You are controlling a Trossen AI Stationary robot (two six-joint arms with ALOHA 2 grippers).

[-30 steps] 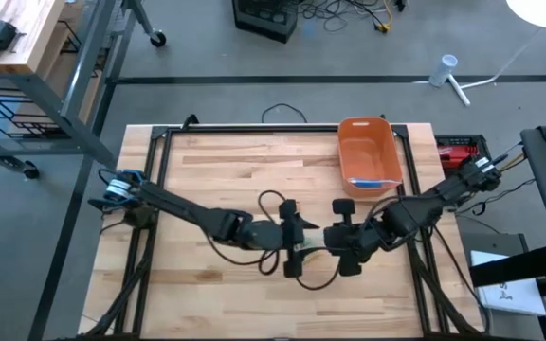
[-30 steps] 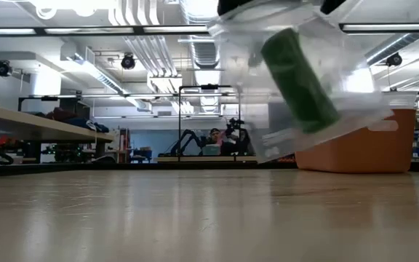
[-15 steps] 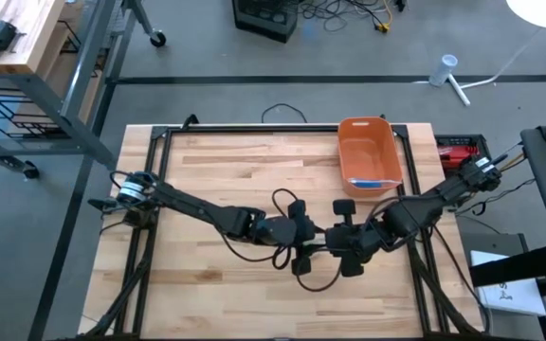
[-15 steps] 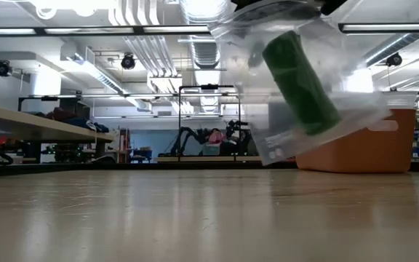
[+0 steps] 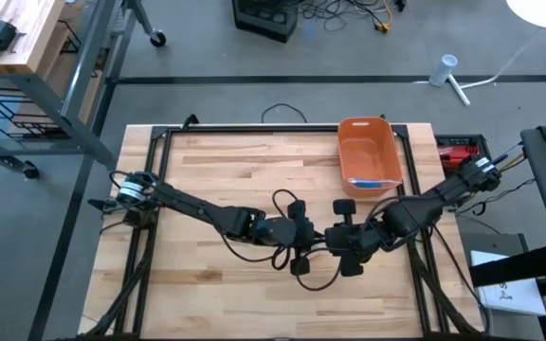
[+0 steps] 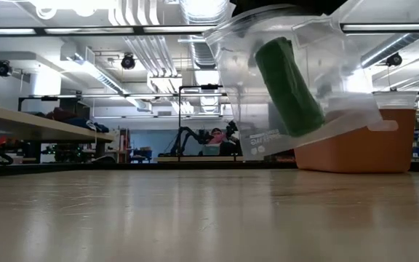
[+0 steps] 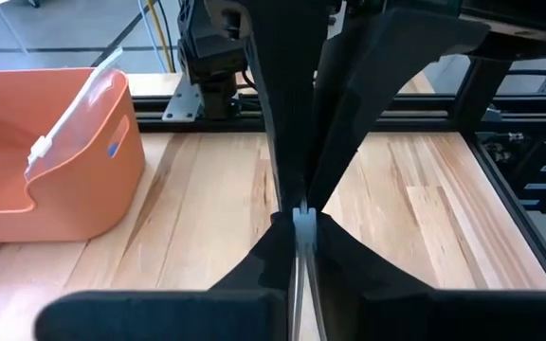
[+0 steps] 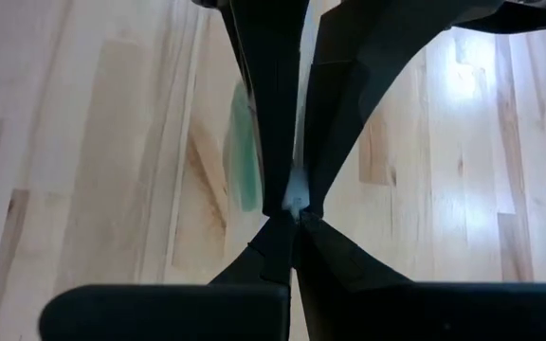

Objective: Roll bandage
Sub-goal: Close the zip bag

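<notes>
Hanging above mid-table, a clear bag [image 6: 297,80] holds the green bandage roll [image 6: 289,87] tilted inside it, clear of the wood. Left gripper [image 5: 303,237] and right gripper [image 5: 335,237] meet at its top edge, both clenched on the thin plastic rim [image 7: 302,220]. Risk, as judged: the slick film slips from one pinch and the bag swings or drops. An orange bin [image 5: 369,154] sits just beyond. Bag opening and seal cannot be made out.

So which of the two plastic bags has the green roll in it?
The bag held up between both grippers, left and right. The other bag lies in the orange bin, with no green visible.
</notes>
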